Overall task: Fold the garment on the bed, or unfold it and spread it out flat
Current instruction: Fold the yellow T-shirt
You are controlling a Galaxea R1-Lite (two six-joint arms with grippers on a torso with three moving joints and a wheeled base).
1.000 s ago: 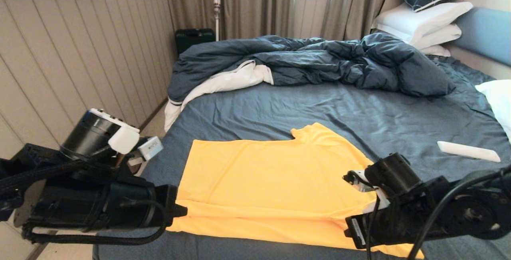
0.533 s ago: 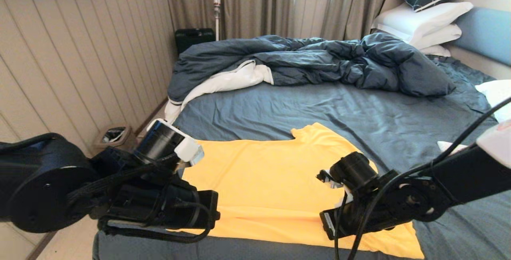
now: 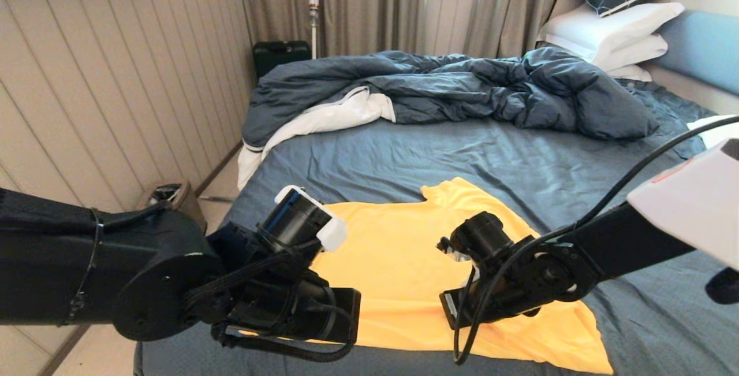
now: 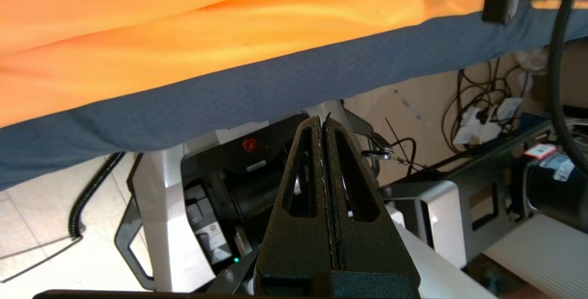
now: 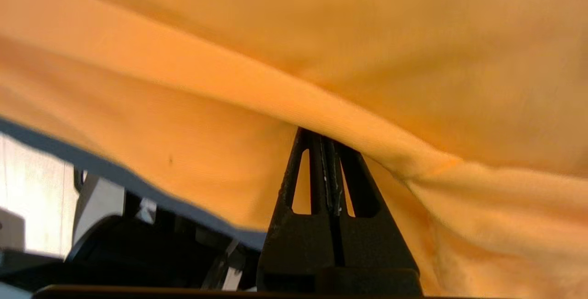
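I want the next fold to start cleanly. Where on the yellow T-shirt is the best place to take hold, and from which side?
Probably the T-shirt's near hem, along the bed's front edge. It lies flat there with a raised fold ridge, so a claw coming from the robot's side could pinch it. The left claw and right claw are both shut and holding nothing.

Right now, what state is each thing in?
garment: lying flat on the bed, folded ridge near front edge.
left gripper: shut, empty, off the bed edge.
right gripper: shut, tips at the ridge.
duvet: rumpled, at far side.
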